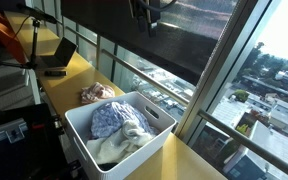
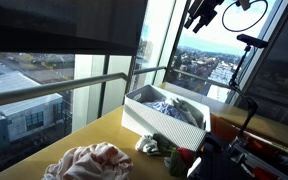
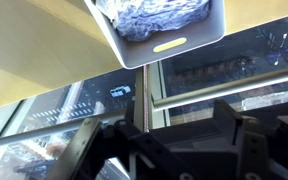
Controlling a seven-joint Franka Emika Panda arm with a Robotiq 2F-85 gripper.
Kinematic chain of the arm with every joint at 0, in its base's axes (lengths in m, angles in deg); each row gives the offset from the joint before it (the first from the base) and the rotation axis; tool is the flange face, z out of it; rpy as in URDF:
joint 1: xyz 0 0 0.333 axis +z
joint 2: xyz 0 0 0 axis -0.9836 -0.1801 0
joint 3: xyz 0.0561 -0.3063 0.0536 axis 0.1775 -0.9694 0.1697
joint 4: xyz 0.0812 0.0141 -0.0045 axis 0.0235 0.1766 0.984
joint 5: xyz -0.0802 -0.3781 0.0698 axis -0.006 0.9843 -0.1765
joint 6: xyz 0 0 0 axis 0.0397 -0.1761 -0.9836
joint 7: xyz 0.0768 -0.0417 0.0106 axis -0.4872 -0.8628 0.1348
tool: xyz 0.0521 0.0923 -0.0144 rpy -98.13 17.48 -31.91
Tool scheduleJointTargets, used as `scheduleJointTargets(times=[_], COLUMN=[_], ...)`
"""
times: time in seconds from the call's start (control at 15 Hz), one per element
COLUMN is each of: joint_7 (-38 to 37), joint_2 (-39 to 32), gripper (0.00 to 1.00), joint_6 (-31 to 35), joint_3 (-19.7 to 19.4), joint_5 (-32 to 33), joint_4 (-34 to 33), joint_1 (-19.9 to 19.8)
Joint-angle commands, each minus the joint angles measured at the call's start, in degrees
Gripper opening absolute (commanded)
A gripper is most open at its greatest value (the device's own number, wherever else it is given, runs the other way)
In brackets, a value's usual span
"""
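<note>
The blue cloth [image 1: 119,118] is in the white bin [image 1: 144,155]. The pink cloth [image 1: 96,93] lies beside it on the surface [image 1: 79,72], not in yet. The tool [image 3: 159,140] hangs wide and empty.

One white bin [image 1: 144,155], there it is, and two pieces in it: one blue-patterned cloth [image 1: 119,118], one white cloth [image 1: 119,148]. Outside, one pink cloth [image 1: 96,93] (all bunched up), one laptop and one white, green and red bunch of cloth.

- bin [image 1: 144,155]: textured white plastic, faint sheen
- patterned cloth [image 1: 119,118]: soft, crumpled fabric, matt
- pink cloth [image 1: 96,93]: wrinkled matt fabric
- table [image 1: 74,72]: smooth yellowish wood
</note>
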Motion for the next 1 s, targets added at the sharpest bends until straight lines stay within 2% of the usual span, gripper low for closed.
scheduleJointTargets(times=[0.0,0.47,0.67,0.93], joint_7=[-3.3,-6.3,-6.5,-6.2], joint_2=[0.3,-9.3,-15.6,-25.2], gripper=[1.00,1.00,1.00,1.00], joint_6=[1.8,6.0,7.5,10.2], joint_3=[4.8,13.2,15.2,15.6], joint_5=[0.3,2.1,3.9,8.9], joint_4=[2.7,5.5,4.0,0.8], joint_1=[2.7,9.5,12.6,16.9])
